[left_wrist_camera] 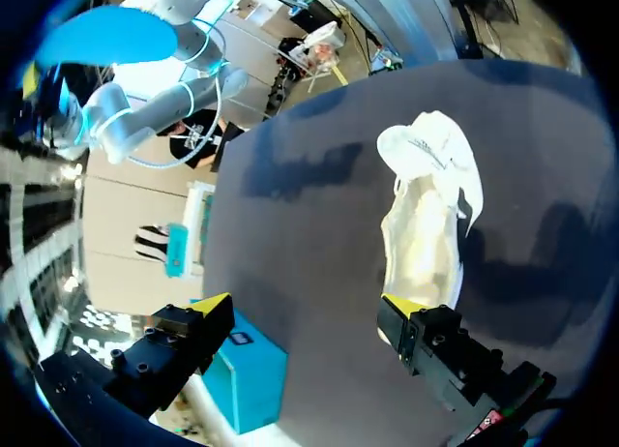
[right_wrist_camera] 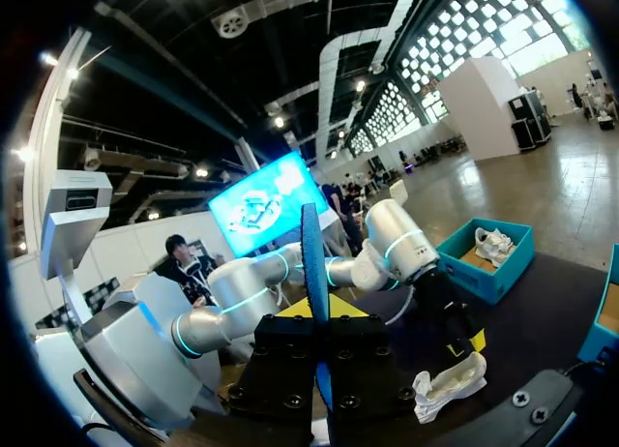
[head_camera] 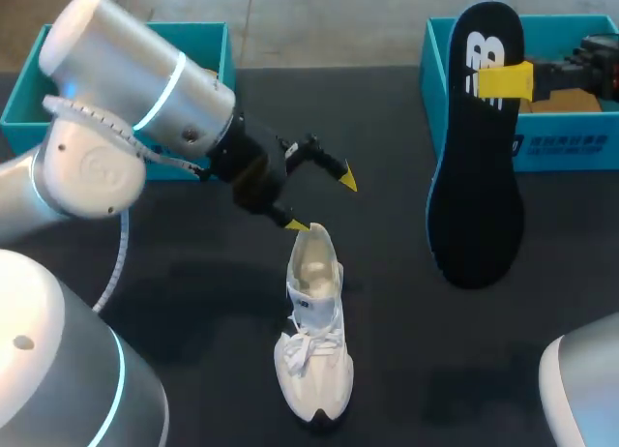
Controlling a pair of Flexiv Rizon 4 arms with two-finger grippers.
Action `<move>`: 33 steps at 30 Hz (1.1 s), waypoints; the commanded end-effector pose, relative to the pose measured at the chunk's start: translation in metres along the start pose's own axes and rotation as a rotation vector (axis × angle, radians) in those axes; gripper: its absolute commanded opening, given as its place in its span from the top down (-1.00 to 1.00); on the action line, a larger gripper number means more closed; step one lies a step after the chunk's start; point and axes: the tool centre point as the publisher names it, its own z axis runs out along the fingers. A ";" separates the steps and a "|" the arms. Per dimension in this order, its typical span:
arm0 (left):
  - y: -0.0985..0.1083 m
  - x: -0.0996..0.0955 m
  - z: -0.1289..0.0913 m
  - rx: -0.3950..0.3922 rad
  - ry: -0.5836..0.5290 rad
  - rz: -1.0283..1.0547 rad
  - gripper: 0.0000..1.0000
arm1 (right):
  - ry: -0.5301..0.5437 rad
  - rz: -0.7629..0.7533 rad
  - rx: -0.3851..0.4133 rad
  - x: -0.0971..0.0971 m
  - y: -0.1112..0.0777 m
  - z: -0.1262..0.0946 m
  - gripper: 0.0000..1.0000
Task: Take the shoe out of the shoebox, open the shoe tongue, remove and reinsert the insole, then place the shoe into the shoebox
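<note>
Left arm (head_camera: 135, 99) is filling the frame's left, one teal shoebox (head_camera: 208, 41) sitting behind it at upper left, a second shoebox (head_camera: 571, 147) at upper right. Black insole (head_camera: 479, 205) is hanging upright at right centre, right gripper (head_camera: 503, 81) clamping it near the top; white shoe (head_camera: 314, 341) is sitting on the table (head_camera: 174, 273) at lower centre, toe toward the bottom edge. Left gripper (head_camera: 321, 202) is hovering spread wide just above the shoe's heel, holding nothing
</note>
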 end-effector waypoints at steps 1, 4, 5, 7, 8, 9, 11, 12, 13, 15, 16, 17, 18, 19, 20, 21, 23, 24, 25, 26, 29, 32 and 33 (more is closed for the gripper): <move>-0.006 0.006 -0.010 0.022 -0.228 0.071 -1.00 | 0.000 0.003 0.005 -0.001 0.003 0.002 1.00; 0.002 0.003 -0.010 0.039 -0.262 0.081 -1.00 | 0.000 0.003 0.005 -0.001 0.003 0.002 1.00; 0.004 0.002 -0.010 0.041 -0.265 0.079 -1.00 | 0.000 0.003 0.005 -0.001 0.003 0.002 1.00; 0.006 0.000 -0.011 0.053 -0.292 0.090 -1.00 | 0.000 0.003 0.005 -0.001 0.003 0.002 1.00; 0.008 -0.001 -0.012 0.061 -0.315 0.091 -1.00 | 0.000 0.003 0.005 -0.001 0.003 0.002 1.00; 0.009 -0.002 -0.013 0.066 -0.332 0.100 -1.00 | 0.000 0.003 0.005 -0.001 0.003 0.002 1.00; 0.011 -0.005 -0.017 0.058 -0.355 0.107 -1.00 | 0.000 0.003 0.005 -0.001 0.003 0.002 1.00; 0.012 -0.006 -0.019 0.063 -0.368 0.110 -1.00 | 0.000 0.003 0.005 -0.001 0.003 0.002 1.00; 0.013 -0.008 -0.022 0.052 -0.375 0.110 -1.00 | 0.000 0.003 0.005 -0.001 0.003 0.002 1.00; 0.015 -0.011 -0.026 0.052 -0.391 0.107 -1.00 | 0.000 0.003 0.005 -0.001 0.003 0.002 1.00; 0.016 -0.014 -0.029 0.049 -0.406 0.104 -1.00 | 0.000 0.003 0.005 -0.001 0.003 0.002 1.00; 0.016 -0.015 -0.032 0.046 -0.416 0.111 -1.00 | 0.000 0.003 0.005 -0.001 0.003 0.002 1.00; 0.017 -0.017 -0.035 0.038 -0.420 0.113 -1.00 | 0.000 0.003 0.005 -0.001 0.003 0.002 1.00; 0.017 -0.019 -0.037 0.040 -0.431 0.117 -1.00 | 0.000 0.003 0.005 -0.001 0.003 0.002 1.00; 0.017 -0.020 -0.040 0.039 -0.443 0.122 -1.00 | 0.000 0.003 0.005 -0.001 0.003 0.002 1.00; 0.017 -0.021 -0.042 0.034 -0.447 0.123 -1.00 | 0.000 0.003 0.005 -0.001 0.003 0.002 1.00; 0.017 -0.023 -0.045 0.028 -0.464 0.129 -1.00 | 0.000 0.003 0.005 -0.001 0.003 0.002 1.00; 0.017 -0.024 -0.046 0.028 -0.469 0.129 -1.00 | 0.000 0.003 0.005 -0.001 0.003 0.002 1.00; 0.018 -0.024 -0.047 0.033 -0.477 0.136 -1.00 | 0.000 0.003 0.005 -0.001 0.003 0.002 1.00; 0.018 -0.024 -0.048 0.028 -0.482 0.134 -1.00 | 0.000 0.003 0.005 -0.001 0.003 0.002 1.00; 0.020 -0.024 -0.052 0.034 -0.508 0.126 -1.00 | 0.000 0.003 0.005 -0.001 0.003 0.002 1.00; 0.022 -0.023 -0.055 0.048 -0.534 0.119 -1.00 | 0.000 0.003 0.005 -0.001 0.003 0.002 1.00; 0.022 -0.023 -0.056 0.051 -0.543 0.118 -1.00 | 0.000 0.003 0.005 -0.001 0.003 0.002 1.00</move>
